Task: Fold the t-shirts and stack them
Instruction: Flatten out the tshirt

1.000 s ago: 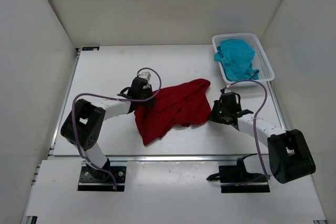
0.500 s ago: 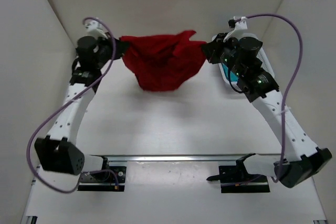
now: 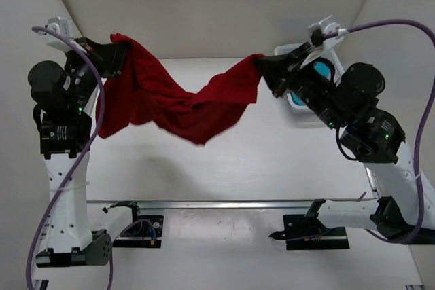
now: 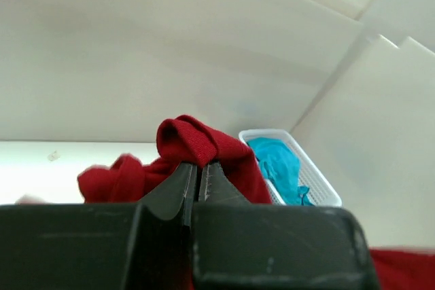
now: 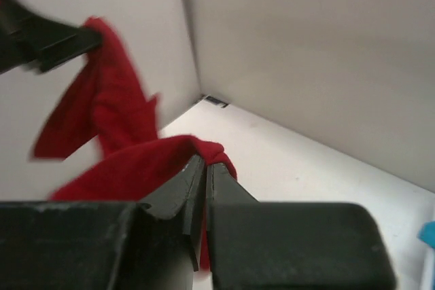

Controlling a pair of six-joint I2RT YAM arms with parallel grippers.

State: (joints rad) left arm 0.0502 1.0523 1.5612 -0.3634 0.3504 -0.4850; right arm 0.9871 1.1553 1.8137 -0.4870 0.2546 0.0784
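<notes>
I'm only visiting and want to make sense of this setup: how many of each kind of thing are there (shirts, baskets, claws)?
Shirts: 2, the red shirt and the teal shirt
Baskets: 1, the basket
Claws: 2, the left claw and the right claw
Total: 5

The dark red t-shirt [image 3: 178, 103], bunched at frame centre a second ago, now hangs stretched across the upper frame as the left gripper [image 3: 115, 56] and right gripper [image 3: 267, 70] move apart.
</notes>
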